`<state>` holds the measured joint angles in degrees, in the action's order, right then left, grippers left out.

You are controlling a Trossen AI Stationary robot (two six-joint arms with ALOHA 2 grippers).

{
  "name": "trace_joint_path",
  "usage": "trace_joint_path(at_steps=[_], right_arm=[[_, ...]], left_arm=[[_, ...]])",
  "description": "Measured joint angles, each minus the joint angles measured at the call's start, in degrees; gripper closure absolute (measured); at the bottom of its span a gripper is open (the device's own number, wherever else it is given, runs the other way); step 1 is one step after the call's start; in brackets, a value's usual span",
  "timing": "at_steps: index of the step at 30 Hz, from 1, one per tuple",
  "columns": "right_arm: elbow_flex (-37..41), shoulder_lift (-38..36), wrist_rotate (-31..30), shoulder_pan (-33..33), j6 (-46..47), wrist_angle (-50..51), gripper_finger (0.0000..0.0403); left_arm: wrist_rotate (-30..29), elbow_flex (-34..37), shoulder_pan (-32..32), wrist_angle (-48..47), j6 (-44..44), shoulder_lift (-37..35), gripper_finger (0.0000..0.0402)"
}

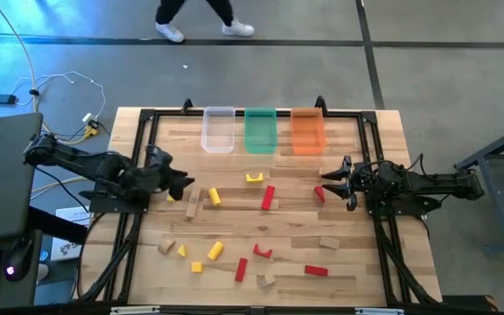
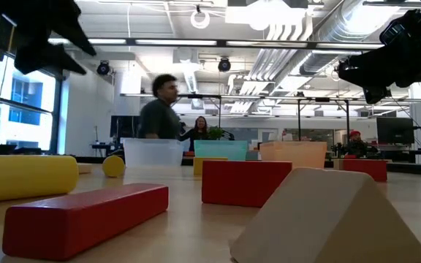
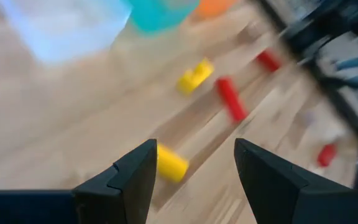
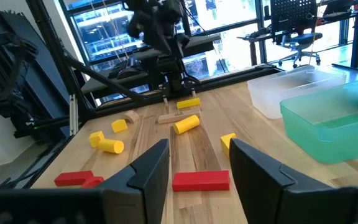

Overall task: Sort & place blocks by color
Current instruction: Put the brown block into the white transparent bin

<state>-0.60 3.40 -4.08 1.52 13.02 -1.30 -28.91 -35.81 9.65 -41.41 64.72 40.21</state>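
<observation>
Red, yellow and tan wooden blocks lie scattered flat on the table. Among them are a yellow arch, a red bar, a yellow cylinder and a tan bar. My left gripper is open and empty above the table's left side, next to the tan bar; its wrist view, blurred, shows the yellow cylinder beyond the fingers. My right gripper is open and empty at the right side, near a red wedge. The red bar shows beyond its fingers.
A clear bin, a green bin and an orange bin stand in a row at the far edge. More blocks lie near the near edge, such as a red bar and a tan wedge. A person walks past behind the table.
</observation>
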Motion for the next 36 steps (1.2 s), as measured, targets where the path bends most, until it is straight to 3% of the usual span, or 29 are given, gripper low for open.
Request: trace_joint_path(at_steps=[6, 23, 36], right_arm=[[0.01, 0.00, 0.00, 0.00, -0.02, -0.01, 0.0250], [0.01, 0.00, 0.00, 0.01, 0.00, -0.02, 0.0250], [0.00, -0.01, 0.00, 0.00, 0.00, -0.02, 0.0250]], left_arm=[[7.12, 0.00, -1.49, -1.70, 4.63, 7.34, 0.0200], [5.95, 0.02, -1.51, -1.70, 10.24, 23.29, 0.0200], [4.12, 0.02, -1.49, 0.28, 11.63, 31.14, 0.0200]])
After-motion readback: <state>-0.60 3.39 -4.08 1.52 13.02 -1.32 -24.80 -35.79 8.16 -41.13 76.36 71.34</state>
